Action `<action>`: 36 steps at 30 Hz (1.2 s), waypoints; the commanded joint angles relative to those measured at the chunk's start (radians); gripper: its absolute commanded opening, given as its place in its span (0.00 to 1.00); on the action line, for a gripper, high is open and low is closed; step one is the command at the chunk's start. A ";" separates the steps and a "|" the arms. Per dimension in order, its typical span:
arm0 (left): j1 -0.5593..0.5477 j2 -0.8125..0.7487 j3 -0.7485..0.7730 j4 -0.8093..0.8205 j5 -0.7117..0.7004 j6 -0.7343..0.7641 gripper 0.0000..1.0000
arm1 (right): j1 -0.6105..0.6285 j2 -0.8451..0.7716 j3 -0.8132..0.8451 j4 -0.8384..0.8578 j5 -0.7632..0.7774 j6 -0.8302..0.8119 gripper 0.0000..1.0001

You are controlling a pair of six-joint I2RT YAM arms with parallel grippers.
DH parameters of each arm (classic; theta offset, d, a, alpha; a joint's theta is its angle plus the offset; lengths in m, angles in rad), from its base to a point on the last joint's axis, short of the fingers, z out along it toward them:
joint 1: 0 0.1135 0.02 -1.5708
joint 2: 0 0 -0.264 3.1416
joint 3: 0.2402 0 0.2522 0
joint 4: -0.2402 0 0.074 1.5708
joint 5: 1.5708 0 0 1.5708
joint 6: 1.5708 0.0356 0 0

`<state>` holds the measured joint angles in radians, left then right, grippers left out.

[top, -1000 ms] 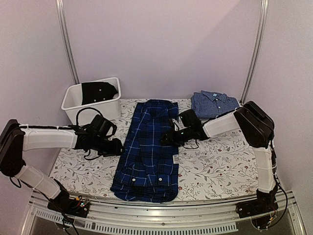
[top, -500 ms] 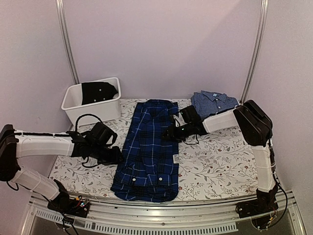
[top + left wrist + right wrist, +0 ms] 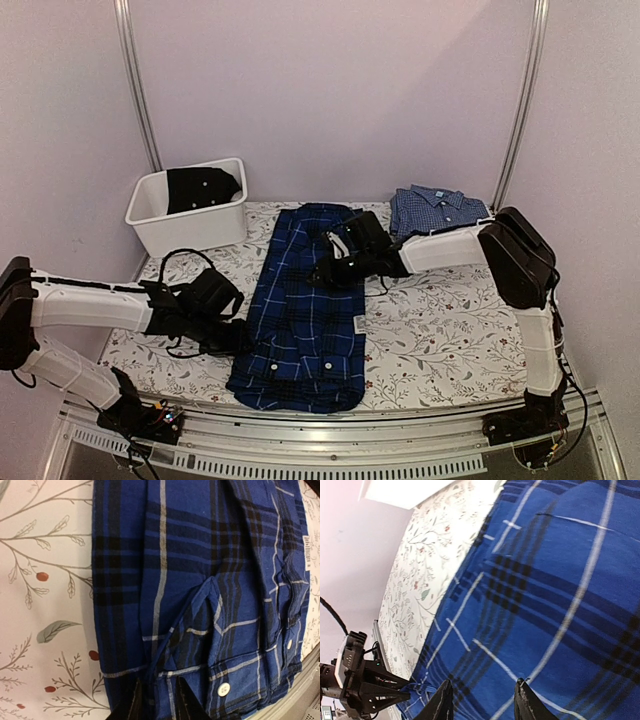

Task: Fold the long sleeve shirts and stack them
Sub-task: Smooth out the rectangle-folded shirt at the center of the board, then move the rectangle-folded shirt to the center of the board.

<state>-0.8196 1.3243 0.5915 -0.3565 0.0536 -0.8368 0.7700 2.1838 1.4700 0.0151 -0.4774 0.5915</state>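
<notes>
- Our left pincer (image 3: 159, 706) sits at the near-left corner of the plaid shirt (image 3: 210, 595). Its jaws are narrow and the hem fold is right at the tips. We can't tell whether it's actually pinching cloth.
- Our right pincer (image 3: 482, 702) hovers over the same shirt, further up toward the collar. Jaws apart, nothing held.
- From the left pincer the shirt runs straight away, long axis near-to-far. So left has the hem and right has the collar end; we'd guess a hem-to-collar fold.
- It's navy and royal blue with thin white lines, already a narrow strip.
- Beyond the right pincer, the lighter checked shirt (image 3: 435, 212) lies folded, well apart.
</notes>
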 commanded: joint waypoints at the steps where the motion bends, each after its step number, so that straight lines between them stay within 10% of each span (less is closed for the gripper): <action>1: -0.043 0.026 0.002 0.033 0.029 -0.023 0.21 | 0.033 0.066 0.056 0.022 -0.023 0.032 0.41; 22: -0.115 0.204 0.147 0.049 0.059 0.013 0.23 | -0.076 0.242 0.219 -0.147 -0.025 -0.046 0.41; 36: -0.073 0.012 0.198 -0.114 0.007 0.039 0.50 | -0.058 -0.148 -0.075 -0.115 0.038 -0.070 0.46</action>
<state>-0.9169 1.4021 0.7967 -0.4099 0.0853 -0.8043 0.7120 2.1914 1.4967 -0.1074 -0.4854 0.5331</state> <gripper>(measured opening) 0.504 0.464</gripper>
